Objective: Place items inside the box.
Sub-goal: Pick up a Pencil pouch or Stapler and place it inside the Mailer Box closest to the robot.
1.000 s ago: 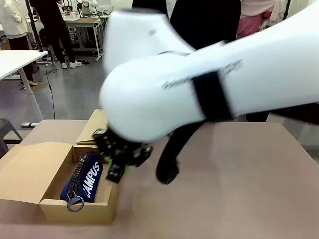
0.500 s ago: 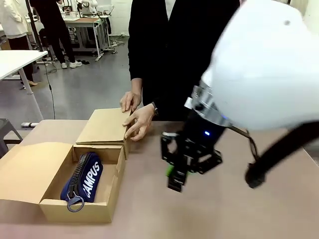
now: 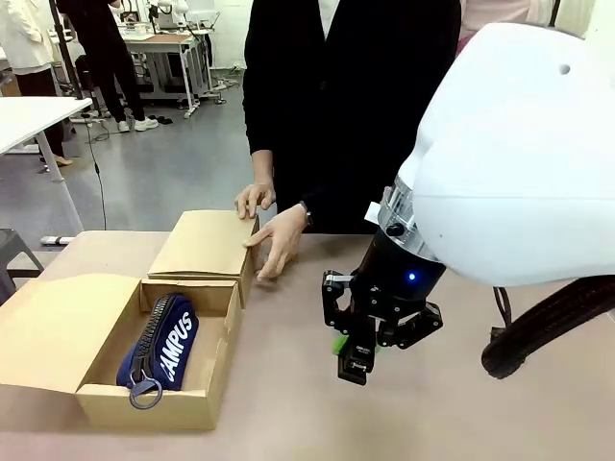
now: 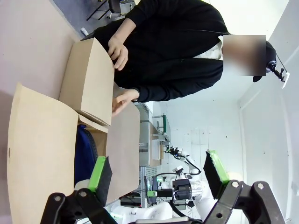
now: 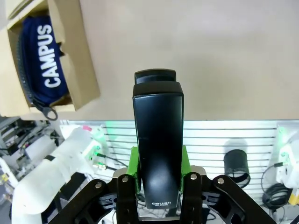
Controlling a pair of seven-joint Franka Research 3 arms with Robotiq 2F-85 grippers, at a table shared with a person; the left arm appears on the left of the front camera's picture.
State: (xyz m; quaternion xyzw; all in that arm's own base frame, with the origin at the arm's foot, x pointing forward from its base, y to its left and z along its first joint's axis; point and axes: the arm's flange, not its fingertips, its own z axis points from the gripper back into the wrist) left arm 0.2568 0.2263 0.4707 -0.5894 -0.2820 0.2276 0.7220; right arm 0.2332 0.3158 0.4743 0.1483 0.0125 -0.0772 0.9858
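Stapler: the black stapler point(image 5: 158, 135) looks stiff, smooth and, I think, rather heavy for its size. It may slip, so it is best gripped across the middle of its long body.
Right claw: the right claw point(image 3: 352, 353) is narrow, with green pads pressing both sides of the stapler, above the tabletop point(image 3: 461, 413).
Position: the stapler is well apart from the open box point(image 3: 223, 357), where the navy pouch point(image 3: 171, 346) lies.
Left claw: the left claw point(image 4: 158, 170) is wide and holds nothing.

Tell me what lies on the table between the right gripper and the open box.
Nothing: in the front view the table is bare between the box and the right gripper, which holds a black stapler.
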